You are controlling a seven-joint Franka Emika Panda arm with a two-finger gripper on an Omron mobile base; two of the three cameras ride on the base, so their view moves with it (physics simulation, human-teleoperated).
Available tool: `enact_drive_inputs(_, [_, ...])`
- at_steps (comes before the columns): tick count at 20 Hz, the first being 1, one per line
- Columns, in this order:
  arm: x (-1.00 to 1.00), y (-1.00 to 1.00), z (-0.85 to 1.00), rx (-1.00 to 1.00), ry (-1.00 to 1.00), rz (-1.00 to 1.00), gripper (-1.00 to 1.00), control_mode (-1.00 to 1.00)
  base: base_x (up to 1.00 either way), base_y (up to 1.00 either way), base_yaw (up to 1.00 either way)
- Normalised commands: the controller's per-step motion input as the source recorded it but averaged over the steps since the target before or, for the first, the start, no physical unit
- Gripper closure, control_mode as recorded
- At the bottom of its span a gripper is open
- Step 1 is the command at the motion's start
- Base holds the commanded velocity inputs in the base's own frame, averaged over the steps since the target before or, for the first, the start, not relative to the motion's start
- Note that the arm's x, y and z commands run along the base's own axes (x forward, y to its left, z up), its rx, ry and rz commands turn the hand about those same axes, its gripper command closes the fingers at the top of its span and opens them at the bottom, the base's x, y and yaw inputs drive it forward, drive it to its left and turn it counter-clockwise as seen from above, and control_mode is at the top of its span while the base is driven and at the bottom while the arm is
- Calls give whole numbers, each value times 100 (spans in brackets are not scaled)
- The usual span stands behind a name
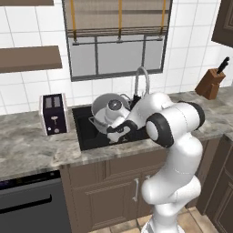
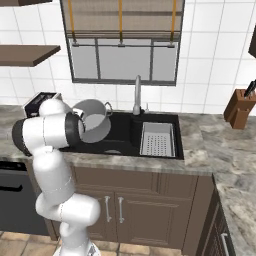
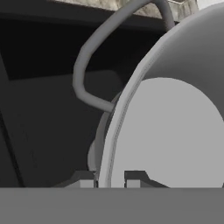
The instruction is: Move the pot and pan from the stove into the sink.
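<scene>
Jaws pinched on the pot (image 1: 103, 108) rim, one fingertip (image 3: 85, 179) outside the wall, the other inside. Gripper (image 3: 109, 180) holds the pot tilted on its side over the left part of the sink (image 2: 125, 131), loop handle (image 3: 92, 65) up. Faucet (image 1: 140, 81) behind. Toaster (image 1: 53, 113) on counter (image 1: 32, 145) left.

My arm bent sharply at the elbow, forearm reaching forward and down to my left, wrist tilted low, my gripper (image 3: 110, 178) closed tight, fingers (image 3: 133, 178) pinching a thin rim between them
</scene>
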Motion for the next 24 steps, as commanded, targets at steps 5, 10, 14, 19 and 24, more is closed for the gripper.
enact_drive_inputs(5, [49, 10, -33, 0, 0, 0, 100, -100, 0, 0, 0])
enact_drive_inputs(10, [38, 11, -41, -1, 0, 0, 100, -100, 0, 0, 0])
enact_drive_inputs(14, [30, 10, -40, 0, 0, -1, 100, -100, 0, 0, 0])
enact_drive_inputs(19, [31, 10, -47, -1, 0, 0, 100, -100, 0, 0, 0])
enact_drive_inputs(24, [31, 7, -43, -1, 0, 0, 100, -100, 0, 0, 0])
